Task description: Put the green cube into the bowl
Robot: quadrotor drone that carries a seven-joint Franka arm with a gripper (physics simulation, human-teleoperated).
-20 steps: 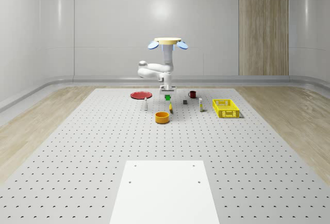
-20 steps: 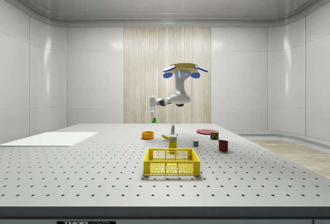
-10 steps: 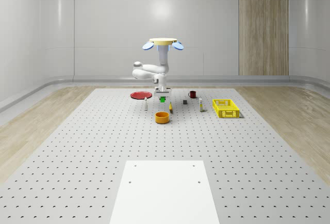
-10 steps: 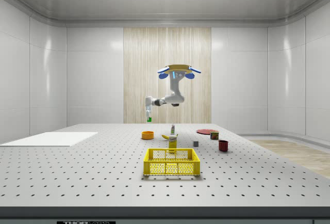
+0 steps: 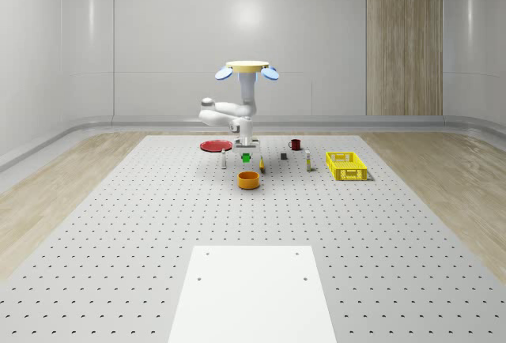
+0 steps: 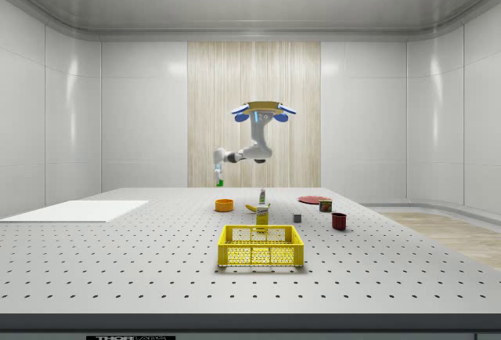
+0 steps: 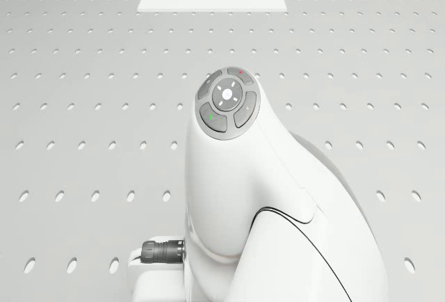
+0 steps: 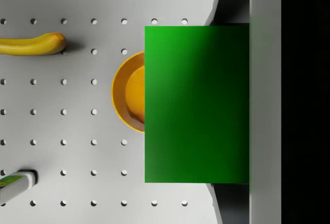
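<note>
The green cube [image 5: 246, 157] hangs in the air, with my gripper [image 5: 246, 154] shut on it. The orange bowl [image 5: 249, 179] stands on the table just below it and a little nearer the camera. In the side view the cube [image 6: 220, 182] is above the bowl [image 6: 224, 205], well off the table. The wrist view has the cube [image 8: 196, 105] covering part of the bowl [image 8: 129, 92], with one finger [image 8: 265, 100] against its side. The drone [image 5: 245, 69] hovers above and behind the bowl, its arm [image 7: 264, 211] reaching down and forward.
A banana [image 5: 262, 166], two small bottles [image 5: 224, 159] [image 5: 308, 161] and a grey block [image 5: 283, 155] lie around the bowl. A red plate [image 5: 214, 145] and a dark mug [image 5: 295, 144] stand behind it, a yellow basket [image 5: 346, 165] at the right, a white panel [image 5: 253, 292] in front.
The drone has shifted to the whole-scene view's left, and left in the side view. The held cube has come along and now hangs over the bowl.
</note>
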